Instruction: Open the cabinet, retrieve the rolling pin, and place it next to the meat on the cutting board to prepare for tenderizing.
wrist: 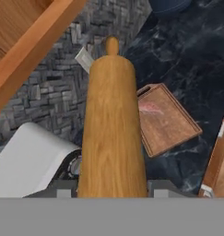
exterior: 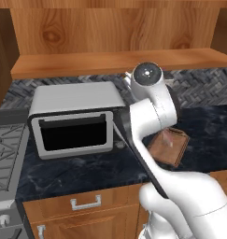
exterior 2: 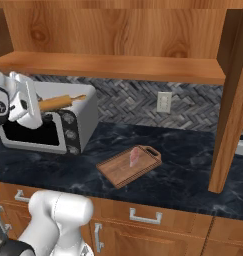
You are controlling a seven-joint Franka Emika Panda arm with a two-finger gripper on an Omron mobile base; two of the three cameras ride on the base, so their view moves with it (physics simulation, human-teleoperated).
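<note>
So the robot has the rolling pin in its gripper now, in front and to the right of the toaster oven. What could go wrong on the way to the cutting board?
1. The rolling pin is held near one end by the gripper, so it may tilt or slip while carried.
2. It hangs in front and to the right of the toaster oven; swinging left could strike it.
3. The meat lies mid-way on the small cutting board, so the pin could land on the meat or roll off onto the counter.

no readable text, labels, brands, numbers or signs anywhere, toaster oven (exterior 2: 68,125) front and knobs unmarked, wall outlet (exterior 2: 164,102) at about 1 o'clock from the cutting board (exterior 2: 124,169) blank, cabinet (exterior 2: 123,30) wood bare
</note>
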